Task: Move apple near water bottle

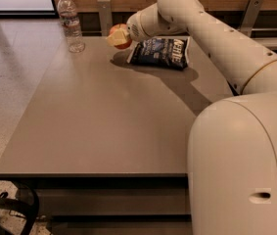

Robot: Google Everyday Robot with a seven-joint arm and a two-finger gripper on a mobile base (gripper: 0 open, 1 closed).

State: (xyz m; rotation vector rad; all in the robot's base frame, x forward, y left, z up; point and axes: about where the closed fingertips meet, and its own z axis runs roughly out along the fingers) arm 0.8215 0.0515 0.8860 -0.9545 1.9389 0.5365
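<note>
Gripper (116, 37) pinching apple (119, 27), just above counter (103, 121) nr far edge. Best: carry level twd water bottle (71, 24), stop short so it isn't tipped, lower fully before letting go. Bottle upright at far-left corner, near gripper w/ clear gap. Chip bag (161, 52) on opp. side.

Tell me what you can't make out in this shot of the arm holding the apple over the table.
All in the camera view:
- apple: left face covered by the tool, shut on it between the water bottle and the chip bag.
- water bottle label print: too small to read.
- chip bag upper edge: behind the arm.
- table far right corner: blocked by the arm.
- black object, bottom left: cut off by the frame edge.
</note>
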